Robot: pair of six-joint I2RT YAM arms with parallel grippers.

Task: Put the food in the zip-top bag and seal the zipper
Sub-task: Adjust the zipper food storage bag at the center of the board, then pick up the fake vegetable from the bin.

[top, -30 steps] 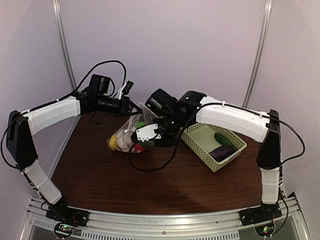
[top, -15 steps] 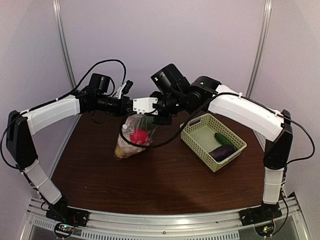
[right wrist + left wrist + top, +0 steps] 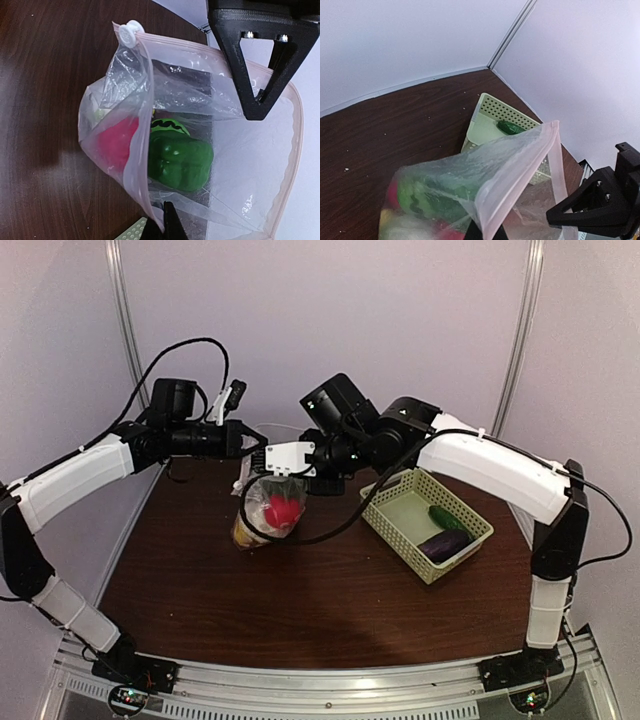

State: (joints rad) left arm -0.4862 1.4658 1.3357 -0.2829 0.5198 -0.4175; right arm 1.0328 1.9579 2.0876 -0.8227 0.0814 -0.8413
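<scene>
The clear zip-top bag (image 3: 268,510) hangs upright over the table, held at its mouth by both grippers. My left gripper (image 3: 255,445) is shut on one end of the rim (image 3: 482,231). My right gripper (image 3: 275,462) is shut on the opposite rim (image 3: 166,226). The zipper (image 3: 142,115), a whitish-pink strip, gapes open, with a white slider knob (image 3: 127,34) at one end. Inside lie food pieces: a green pepper (image 3: 180,160), a red-pink ball (image 3: 117,142) and a yellowish piece (image 3: 243,533). A green cucumber (image 3: 446,519) and a purple eggplant (image 3: 443,543) lie in the basket.
The pale green lattice basket (image 3: 395,510) stands at the right of the brown table, also seen in the left wrist view as the basket (image 3: 480,130). White walls and metal corner posts close the back and sides.
The bag hung from my left gripper a second ago. My right gripper closed on its rim and rose; the left arm drew up and left. The bag now hangs stretched between them.
</scene>
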